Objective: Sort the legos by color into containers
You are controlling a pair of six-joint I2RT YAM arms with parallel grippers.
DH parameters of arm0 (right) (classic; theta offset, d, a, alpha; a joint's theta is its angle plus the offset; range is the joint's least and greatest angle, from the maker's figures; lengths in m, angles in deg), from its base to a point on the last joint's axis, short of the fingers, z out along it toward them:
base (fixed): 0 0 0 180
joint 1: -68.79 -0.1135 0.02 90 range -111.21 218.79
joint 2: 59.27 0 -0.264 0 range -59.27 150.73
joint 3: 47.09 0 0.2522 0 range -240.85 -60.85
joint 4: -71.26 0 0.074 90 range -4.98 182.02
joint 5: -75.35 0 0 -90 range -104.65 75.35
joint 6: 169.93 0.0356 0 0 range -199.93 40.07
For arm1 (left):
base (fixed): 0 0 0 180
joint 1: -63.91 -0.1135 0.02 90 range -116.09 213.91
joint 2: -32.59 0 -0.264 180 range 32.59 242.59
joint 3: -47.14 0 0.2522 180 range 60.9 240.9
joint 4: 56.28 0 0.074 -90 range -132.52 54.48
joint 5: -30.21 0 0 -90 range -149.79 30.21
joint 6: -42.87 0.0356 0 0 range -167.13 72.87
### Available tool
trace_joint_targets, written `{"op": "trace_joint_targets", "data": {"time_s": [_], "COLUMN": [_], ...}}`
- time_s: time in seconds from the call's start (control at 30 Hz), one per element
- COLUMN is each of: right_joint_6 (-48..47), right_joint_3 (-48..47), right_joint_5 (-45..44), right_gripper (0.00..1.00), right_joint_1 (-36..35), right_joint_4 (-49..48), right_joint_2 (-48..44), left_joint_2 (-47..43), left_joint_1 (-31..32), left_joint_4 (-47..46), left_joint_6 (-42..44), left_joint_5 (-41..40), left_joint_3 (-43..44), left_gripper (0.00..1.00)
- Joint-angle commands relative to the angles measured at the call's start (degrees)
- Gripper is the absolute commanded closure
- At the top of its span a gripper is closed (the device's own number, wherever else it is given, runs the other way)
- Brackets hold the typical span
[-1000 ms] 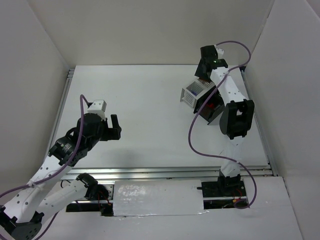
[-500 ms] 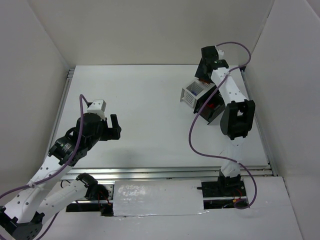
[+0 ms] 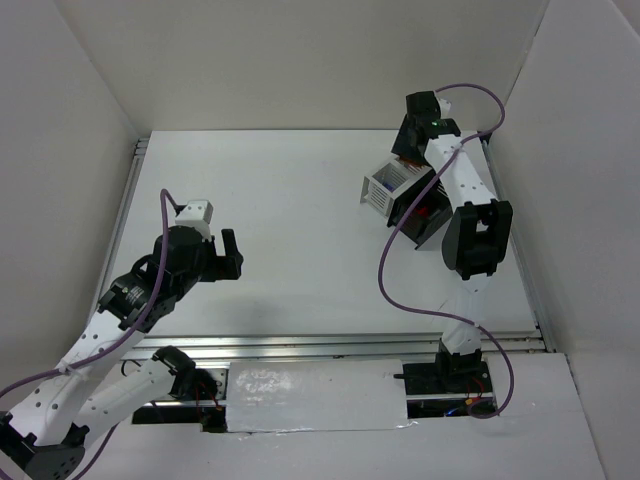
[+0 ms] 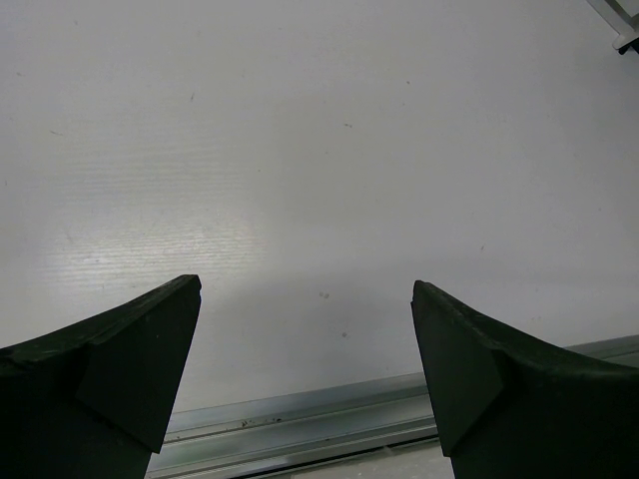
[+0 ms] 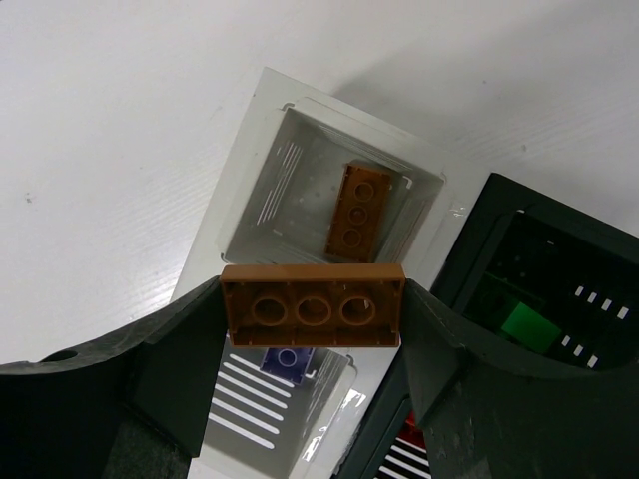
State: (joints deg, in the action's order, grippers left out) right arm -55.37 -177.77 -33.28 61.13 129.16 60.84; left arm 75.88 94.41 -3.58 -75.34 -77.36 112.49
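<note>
Right pincer (image 5: 313,321) clamps an orange-brown lego (image 5: 313,304) over the white container (image 5: 262,190).
Top: left pincer (image 3: 232,256) hangs over open tabletop (image 3: 290,210), well apart from both containers near the right wall. Left wrist: spread wide, holding nothing; rail (image 4: 300,417) below. Right wrist: a second orange-brown lego (image 5: 357,212) lies inside; a green lego (image 5: 526,325) sits in the adjoining black container (image 5: 479,230).

A white surface (image 3: 290,220) sits enclosed by plain white walls (image 3: 300,60). A metal rail (image 3: 330,345) runs along the surface's near edge, and a second rail (image 3: 122,215) along its left edge.
</note>
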Motion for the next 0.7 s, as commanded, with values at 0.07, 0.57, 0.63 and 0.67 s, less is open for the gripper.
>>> {"op": "trace_joint_targets", "data": {"time_s": [0.07,0.57,0.63,0.67], "right_joint_6": [0.1,-0.1,0.0,-0.2], "right_joint_3": [-0.5,-3.7,-4.4,-5.1], "right_joint_5": [-0.2,-1.4,-1.7,-1.6], "right_gripper": [0.95,0.14,0.01,0.00], "right_joint_1": [0.9,1.4,1.4,1.4], "right_joint_4": [-1.8,-1.2,-1.0,-1.0], "right_joint_2": [-3.2,-0.5,-0.3,-0.1], "left_joint_2": [0.2,-0.3,-0.3,-0.4], "left_joint_1": [-0.4,-0.4,-0.4,-0.4], "left_joint_4": [-2.1,-2.3,-2.1,-2.1], "left_joint_6": [1.8,2.0,1.8,1.8], "left_joint_5": [1.2,1.5,1.3,1.2], "left_joint_3": [-0.1,-0.2,-0.1,-0.1], "left_gripper": [0.01,0.01,0.00,0.00]}}
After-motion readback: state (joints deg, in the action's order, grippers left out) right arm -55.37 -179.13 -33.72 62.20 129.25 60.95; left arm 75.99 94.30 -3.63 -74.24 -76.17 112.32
